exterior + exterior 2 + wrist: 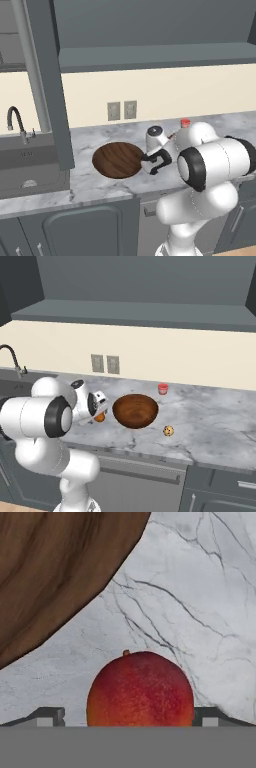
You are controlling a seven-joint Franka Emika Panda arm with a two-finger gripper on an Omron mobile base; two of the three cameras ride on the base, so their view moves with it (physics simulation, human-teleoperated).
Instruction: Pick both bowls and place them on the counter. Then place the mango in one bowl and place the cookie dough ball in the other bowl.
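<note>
The mango (pixel 140 687) lies on the counter (pixel 200 587) between my gripper's (pixel 129 719) two spread fingertips, one on each side; the gripper is open. In the right base view the mango (pixel 100 417) peeks out orange under the lowered gripper (pixel 98 411). The wide dark brown bowl (pixel 117 160) stands on the counter (pixel 95 187) just left of the gripper (pixel 152 166), and its grained wood (pixel 50 572) shows in the hand view. The deeper reddish-brown bowl (pixel 135 411) stands right of the mango. The cookie dough ball (pixel 168 430) lies in front of that bowl, to its right.
A small red cylinder (pixel 163 388) stands at the back of the counter behind the reddish bowl. A sink with a dark faucet (pixel 17 122) is at the left, and a tall grey cabinet panel (pixel 52 85) rises beside it. Upper cabinets hang overhead.
</note>
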